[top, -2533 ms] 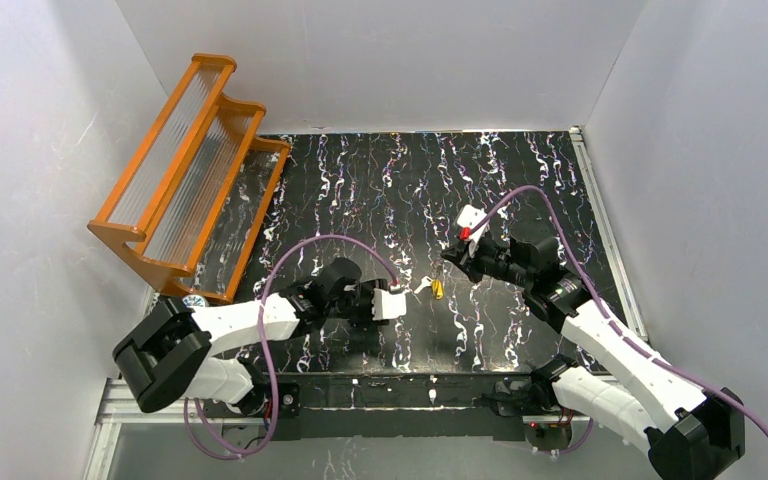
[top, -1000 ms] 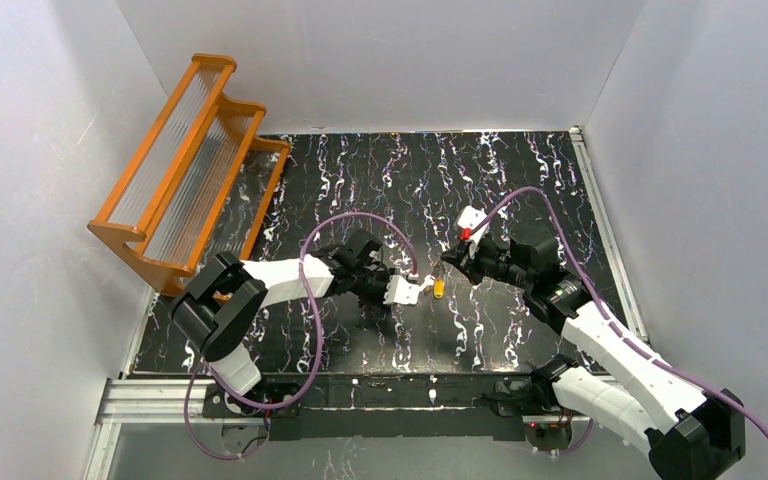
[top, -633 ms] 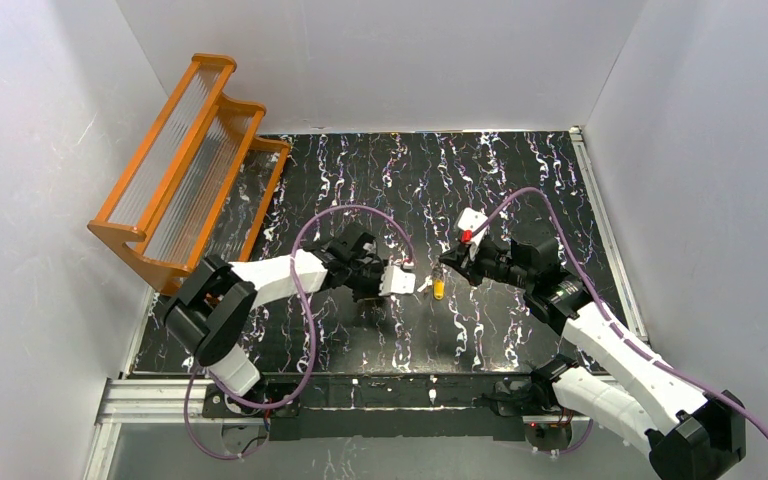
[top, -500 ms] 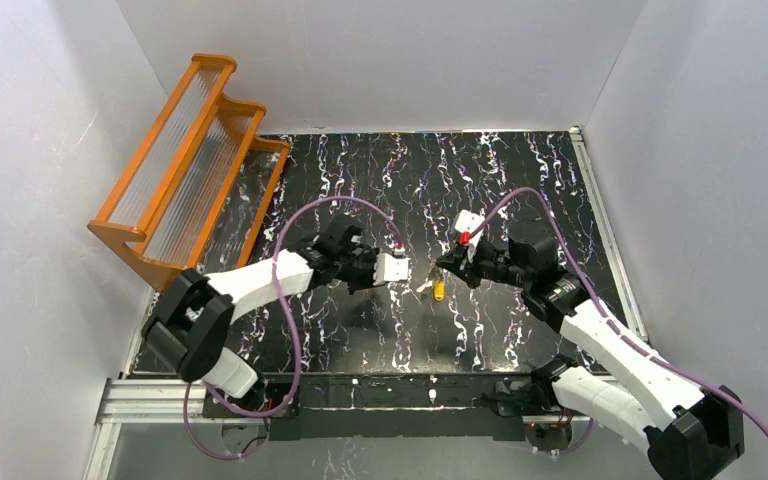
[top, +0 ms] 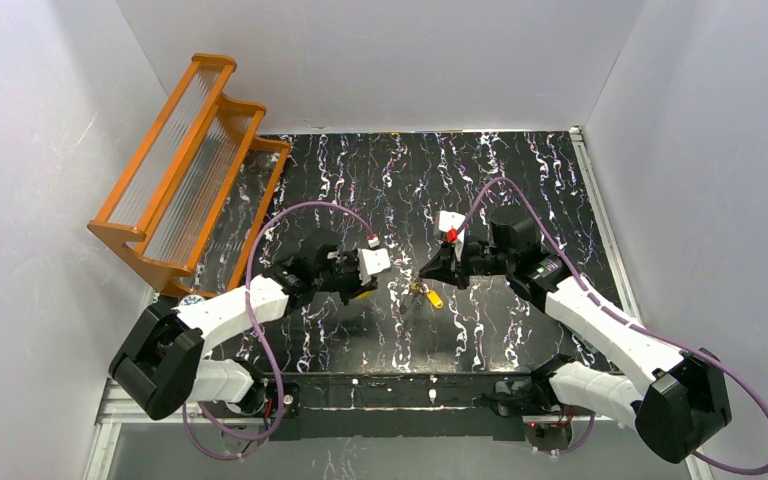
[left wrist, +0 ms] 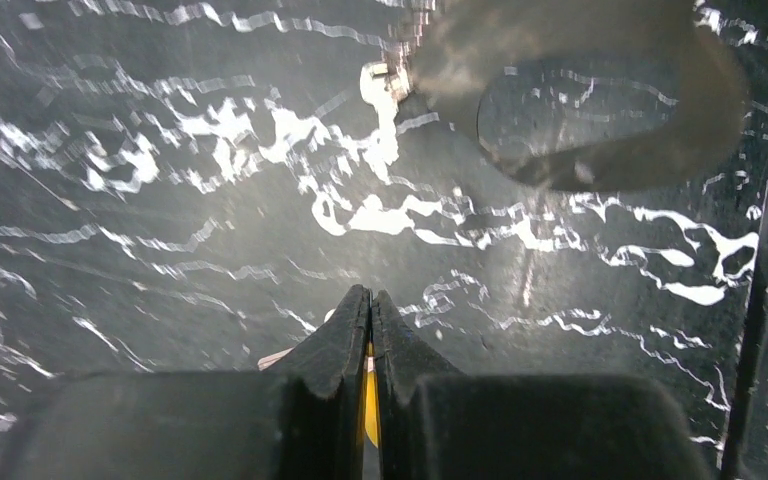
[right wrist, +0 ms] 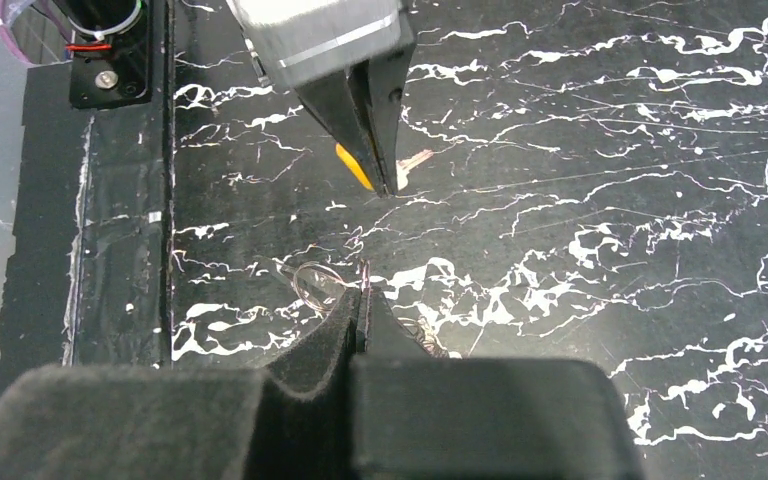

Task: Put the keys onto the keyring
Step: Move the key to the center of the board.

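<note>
As threading presumably follows, one key (left wrist: pixel 370 405) is pinched by the left gripper (left wrist: pixel 370 298), the keyring (right wrist: pixel 314 281) by the right gripper (right wrist: pixel 360 300).

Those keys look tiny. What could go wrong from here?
The left gripper pinches a key that barely shows; it could twist or slip. The keyring at the right gripper looks blurred, perhaps swinging: a hard target. The other key hangs from the keyring and might get knocked.

Black white-veined tabletop (top: pixel 520 180): glossy, smooth, strong glare.
Orange tiered rack (top: pixel 185 170): satin orange frame, ribbed clear plastic panels.
Small yellow-headed key (left wrist: pixel 370 400): shiny plastic.
Thin silver wire keyring (right wrist: pixel 318 282): bright metal.
Left gripper's black fingers (left wrist: pixel 335 350): matt, faintly grainy.
</note>
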{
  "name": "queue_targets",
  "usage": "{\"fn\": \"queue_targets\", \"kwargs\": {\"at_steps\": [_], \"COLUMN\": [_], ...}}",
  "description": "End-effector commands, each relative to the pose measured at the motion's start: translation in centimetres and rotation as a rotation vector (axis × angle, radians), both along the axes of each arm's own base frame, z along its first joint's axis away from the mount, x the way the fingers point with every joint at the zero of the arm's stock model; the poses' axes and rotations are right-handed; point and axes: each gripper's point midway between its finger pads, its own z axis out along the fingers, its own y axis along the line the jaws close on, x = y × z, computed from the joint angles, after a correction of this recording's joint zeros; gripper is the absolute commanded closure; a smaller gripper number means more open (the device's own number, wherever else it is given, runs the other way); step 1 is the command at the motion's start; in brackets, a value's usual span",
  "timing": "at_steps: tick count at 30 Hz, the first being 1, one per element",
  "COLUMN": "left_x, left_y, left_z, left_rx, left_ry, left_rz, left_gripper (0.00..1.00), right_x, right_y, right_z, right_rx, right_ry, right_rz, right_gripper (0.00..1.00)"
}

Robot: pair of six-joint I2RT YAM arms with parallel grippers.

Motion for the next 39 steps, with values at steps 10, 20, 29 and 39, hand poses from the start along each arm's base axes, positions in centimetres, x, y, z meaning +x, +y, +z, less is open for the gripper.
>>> {"fn": "queue_targets", "kwargs": {"at_steps": [10,20,29,39], "left_x": [-0.4,0.3,1.7,0.3], "left_y": [2.5,3.2,3.5,2.1], "left_z": [-4.5,-4.7,-4.5,-4.0], "left_rx": [0.029,0.063,0.071,0.116], "left_ry": [0.123,0.203,0.298,0.369], "left_rz": [0.221,0.352,0.530,0.373], "left_gripper": [0.97,0.74,0.74,0.76], "right_x": [0.1,0.2,0.2,0.1], "right_y": [0.8,0.6,0.7,0.5], "right_z": [2.5,2.6,2.6,2.6], "right_rx": [0.052,0.049,0.049,0.046], "right_ry": [-0.047,-0.055,-0.055,-0.062], "right_rz": [0.046,0.031,0.032,0.025], "right_gripper": [0.99,0.99,0.99,0.99]}}
